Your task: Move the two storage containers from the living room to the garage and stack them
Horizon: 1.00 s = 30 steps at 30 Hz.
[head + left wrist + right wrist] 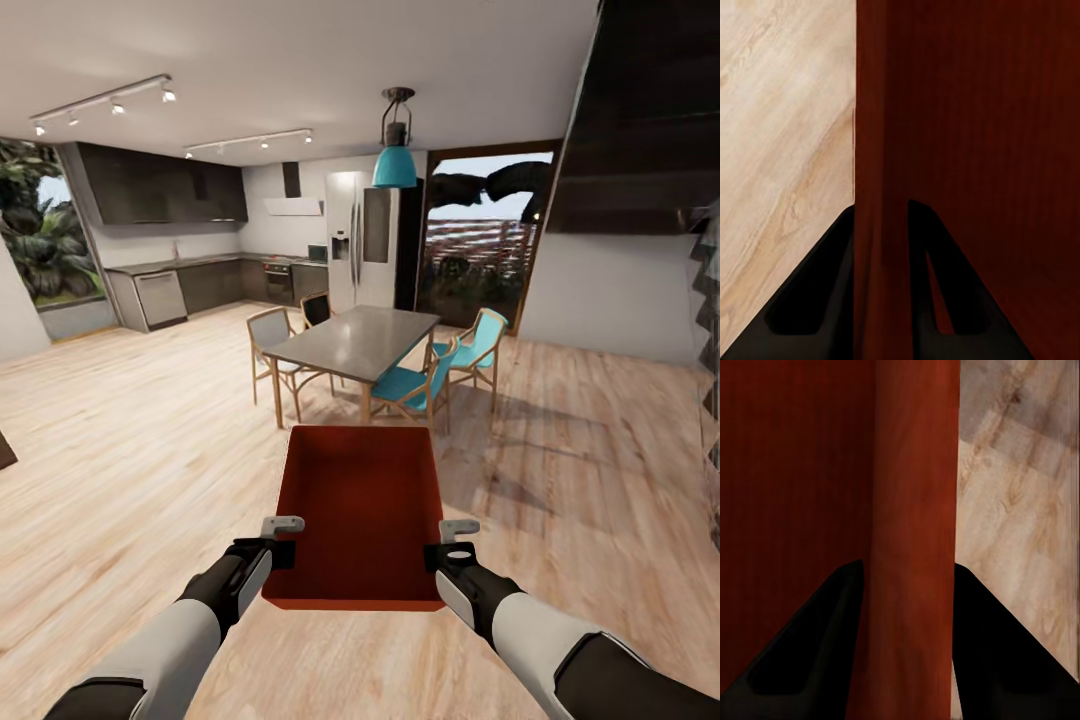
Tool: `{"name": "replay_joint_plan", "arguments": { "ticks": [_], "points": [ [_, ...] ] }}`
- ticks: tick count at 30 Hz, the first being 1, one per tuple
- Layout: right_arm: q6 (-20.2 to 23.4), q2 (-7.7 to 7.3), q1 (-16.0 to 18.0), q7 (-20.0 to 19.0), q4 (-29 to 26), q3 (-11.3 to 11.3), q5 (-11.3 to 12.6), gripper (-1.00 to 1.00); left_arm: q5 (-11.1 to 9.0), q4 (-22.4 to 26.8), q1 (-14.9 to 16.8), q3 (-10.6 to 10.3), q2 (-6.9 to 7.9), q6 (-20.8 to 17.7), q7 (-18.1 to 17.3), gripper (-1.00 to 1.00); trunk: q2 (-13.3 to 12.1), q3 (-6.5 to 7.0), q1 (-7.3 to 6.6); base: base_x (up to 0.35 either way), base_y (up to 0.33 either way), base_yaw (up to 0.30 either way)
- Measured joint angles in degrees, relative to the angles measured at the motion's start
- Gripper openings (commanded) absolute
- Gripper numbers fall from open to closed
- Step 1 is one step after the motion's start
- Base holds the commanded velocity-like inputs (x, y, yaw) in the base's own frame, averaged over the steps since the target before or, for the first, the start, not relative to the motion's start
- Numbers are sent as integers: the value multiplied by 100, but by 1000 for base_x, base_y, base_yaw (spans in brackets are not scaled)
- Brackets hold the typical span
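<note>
1. one orange-red storage container point(355, 515) is held up in front of the robot, above the light wood-plank floor point(120, 450), open side up.
2. left gripper point(277, 540) is clamped on the container's left wall; in the left wrist view the wall point(881, 187) is pinched between the two dark fingers point(817, 292).
3. right gripper point(448, 545) is clamped on the right wall; the rim point(915, 540) is seen between its fingers point(810, 645) in the right wrist view.
4. beyond the container: a grey dining table point(355, 340) with teal chairs point(415, 385), a fridge point(360, 240) and dark kitchen cabinets point(165, 185) at the far wall.
</note>
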<state>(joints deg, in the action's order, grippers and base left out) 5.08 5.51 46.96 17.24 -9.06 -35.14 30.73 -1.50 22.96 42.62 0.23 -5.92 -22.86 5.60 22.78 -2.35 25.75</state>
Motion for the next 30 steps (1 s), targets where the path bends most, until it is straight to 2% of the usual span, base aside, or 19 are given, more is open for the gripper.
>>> {"name": "replay_joint_plan", "arguments": {
  "ticks": [30],
  "points": [
    [0,-5,0,-6,1,6,-4,-100,20,1,0,11,-8,-2,1,-100,0,0,0,0,0,-288]
  ]
}}
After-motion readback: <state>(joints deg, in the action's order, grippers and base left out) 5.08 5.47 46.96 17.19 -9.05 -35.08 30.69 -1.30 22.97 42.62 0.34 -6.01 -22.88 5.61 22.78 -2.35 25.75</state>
